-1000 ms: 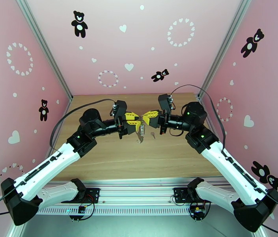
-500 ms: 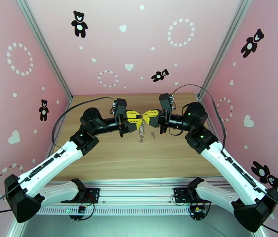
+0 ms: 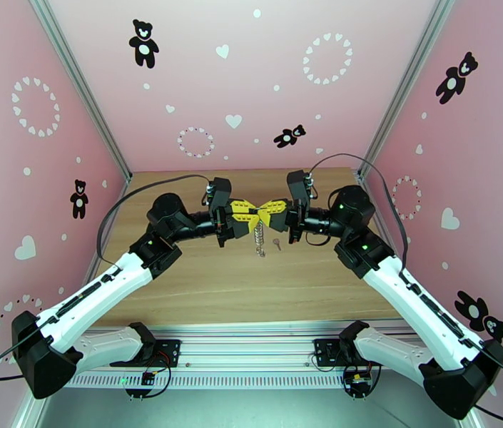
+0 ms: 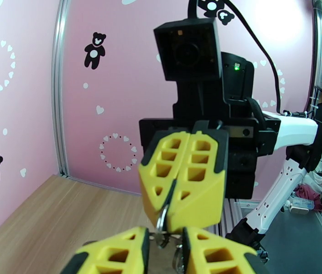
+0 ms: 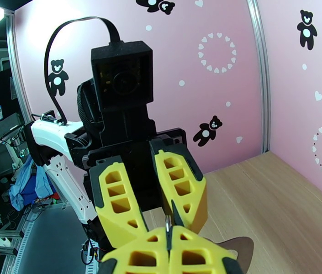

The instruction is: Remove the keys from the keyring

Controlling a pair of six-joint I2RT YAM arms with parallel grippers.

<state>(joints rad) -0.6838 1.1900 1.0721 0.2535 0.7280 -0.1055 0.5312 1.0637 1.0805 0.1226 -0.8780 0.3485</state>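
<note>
The keyring (image 3: 257,241) is clamped by the right end effector (image 5: 169,246); the left end effector (image 4: 165,245) cannot be judged shut, so it could be tugged loose toward 6 o'clock

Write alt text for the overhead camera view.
The left gripper and right gripper meet fingertip to fingertip above a wooden table, with the keyring dangling below them. One small key lies loose on the table just right of it, and pink walls printed with bears and hearts surround the scene.
</note>
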